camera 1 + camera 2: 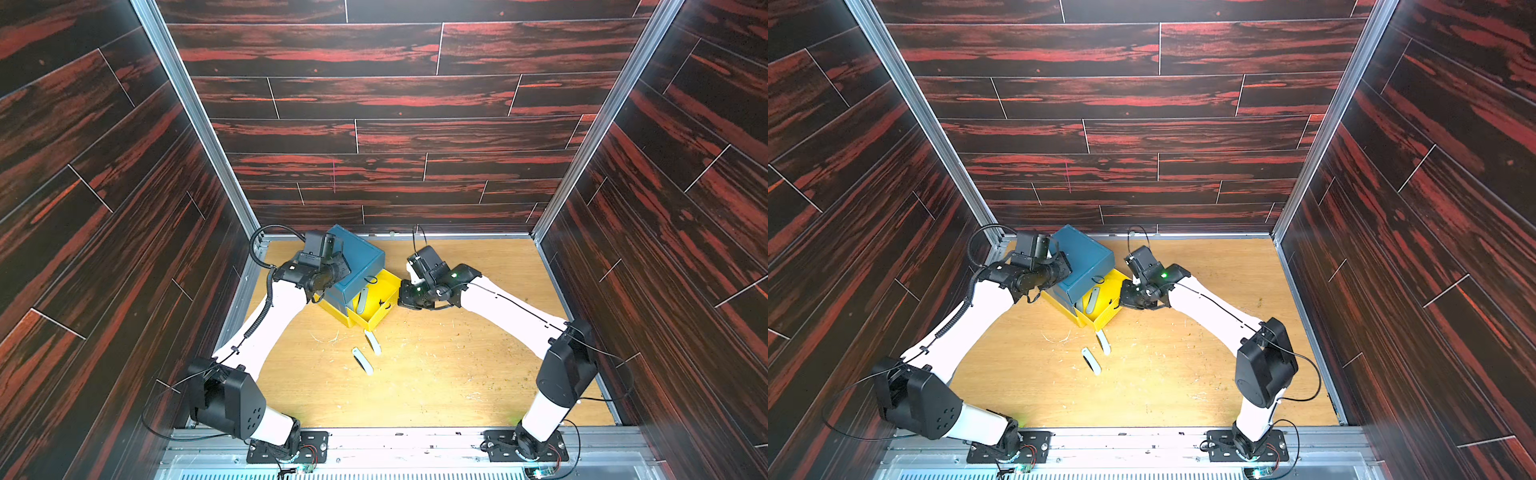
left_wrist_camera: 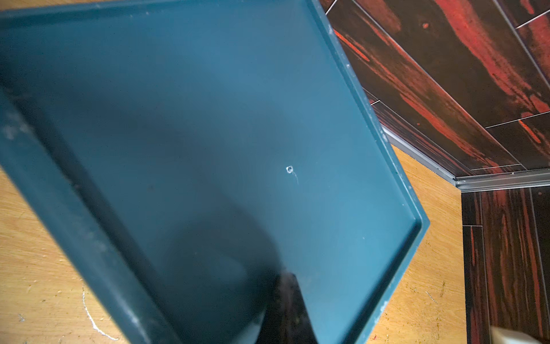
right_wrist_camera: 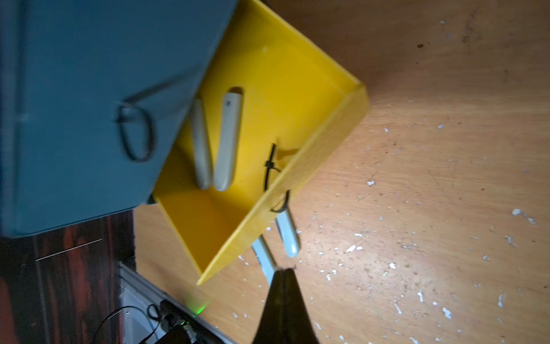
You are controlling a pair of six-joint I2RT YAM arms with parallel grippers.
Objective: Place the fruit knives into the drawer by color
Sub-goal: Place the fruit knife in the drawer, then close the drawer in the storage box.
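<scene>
Right gripper (image 3: 282, 277): jaws together, holding nothing, tips just off the corner of the open yellow drawer (image 3: 327, 143).

Left gripper (image 2: 287, 286): jaws together, nothing between them, tips down at the teal top of the drawer chest (image 1: 361, 257). I judge it to be steadying the chest.

Fruit knives: two lie side by side inside the yellow drawer, ahead of the right gripper's tips ( (image 3: 227, 140), (image 3: 201, 146)). Two more lie flat on the table just beyond the drawer's front wall, near those tips ( (image 3: 287, 235), (image 3: 263, 256)).

Risks I note:
- The nearer loose knife has one end tucked by the drawer front, beside the black loop pull (image 3: 279, 205). A finger coming down there could snag the loop or shove the drawer.
- The loose pair lie close together and flat; a finger landing between them may skid one away.
- The jaws must part before any pick; descending closed would only push a knife.
- Under the wrist light the knife colours are hard to separate, so a mis-sort is possible.
</scene>
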